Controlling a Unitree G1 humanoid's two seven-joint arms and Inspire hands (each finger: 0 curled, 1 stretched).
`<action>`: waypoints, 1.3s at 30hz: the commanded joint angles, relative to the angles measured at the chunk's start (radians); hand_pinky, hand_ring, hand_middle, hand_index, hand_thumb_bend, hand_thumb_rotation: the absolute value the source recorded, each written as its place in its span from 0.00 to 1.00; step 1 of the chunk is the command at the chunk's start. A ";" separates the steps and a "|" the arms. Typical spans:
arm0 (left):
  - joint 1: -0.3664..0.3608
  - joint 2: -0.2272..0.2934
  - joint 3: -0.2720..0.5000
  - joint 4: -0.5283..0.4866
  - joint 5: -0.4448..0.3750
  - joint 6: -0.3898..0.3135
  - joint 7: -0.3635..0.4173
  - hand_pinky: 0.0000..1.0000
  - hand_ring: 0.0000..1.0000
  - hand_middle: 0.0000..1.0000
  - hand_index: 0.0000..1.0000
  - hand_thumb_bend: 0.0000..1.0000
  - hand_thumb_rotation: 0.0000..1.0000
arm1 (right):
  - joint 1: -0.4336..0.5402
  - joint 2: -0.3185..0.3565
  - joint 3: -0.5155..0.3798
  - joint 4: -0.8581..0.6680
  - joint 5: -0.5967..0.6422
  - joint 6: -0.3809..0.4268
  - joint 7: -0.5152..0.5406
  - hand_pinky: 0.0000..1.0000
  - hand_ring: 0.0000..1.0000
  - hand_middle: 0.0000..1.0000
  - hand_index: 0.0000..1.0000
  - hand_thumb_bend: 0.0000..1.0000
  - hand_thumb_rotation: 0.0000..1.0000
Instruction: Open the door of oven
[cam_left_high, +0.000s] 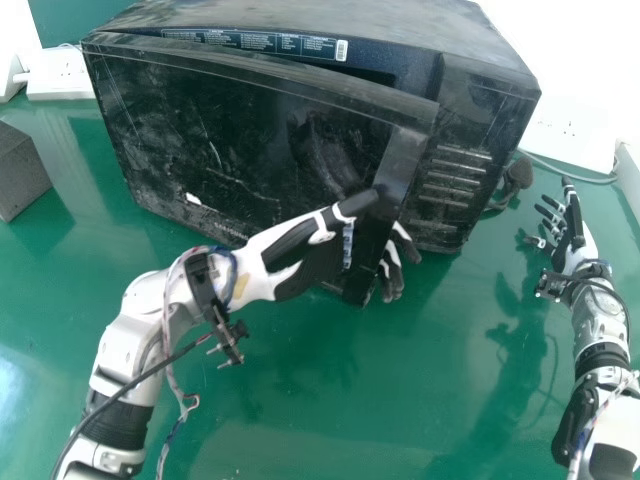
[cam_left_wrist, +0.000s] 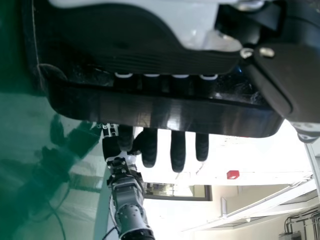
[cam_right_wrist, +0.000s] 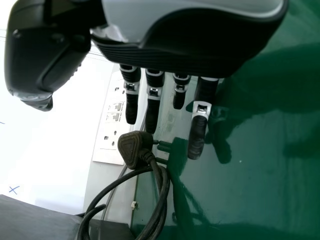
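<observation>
I have a glossy green tabletop (cam_left_high: 300, 405) before me, and on it stands the big black box-shaped oven (cam_left_high: 490, 120), scuffed and dusty on its front. Its dark rectangular door (cam_left_high: 250, 140) is partly open, the free edge swung out towards me on the right, with a gap along the top that widens that way. My left hand (cam_left_high: 300, 255) has the door's upright handle between thumb and fingers: the thumb lies against the front, the fingers (cam_left_wrist: 177, 152) reach round behind, slightly bent, their tips past the rim. My right hand (cam_left_high: 573, 245) is above the table, to the right of the oven, fingers loosely spread and almost straight, with nothing in their hold. A dark grey block (cam_left_high: 22, 172) sits at the far left. White socket strips (cam_left_high: 62, 75) lie on both sides of the oven. Near my right fingertips is a black three-pin plug (cam_right_wrist: 132, 149) on a looped black cable (cam_right_wrist: 162, 200).
</observation>
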 joint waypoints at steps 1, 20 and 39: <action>0.008 0.018 0.062 -0.045 -0.054 -0.012 0.011 0.25 0.32 0.42 0.55 0.98 0.80 | 0.061 0.037 0.008 0.044 -0.012 0.059 0.001 0.71 0.76 0.82 0.84 0.81 1.00; 0.051 0.078 0.090 -0.087 -0.096 -0.033 -0.067 0.17 0.26 0.36 0.51 0.93 0.80 | 0.057 0.036 0.012 0.043 -0.015 0.062 0.005 0.71 0.76 0.82 0.85 0.82 1.00; 0.064 0.050 0.134 -0.073 -0.188 -0.038 -0.141 0.14 0.20 0.29 0.44 0.95 0.79 | 0.066 0.030 0.004 0.047 -0.015 0.060 0.005 0.67 0.74 0.81 0.83 0.81 1.00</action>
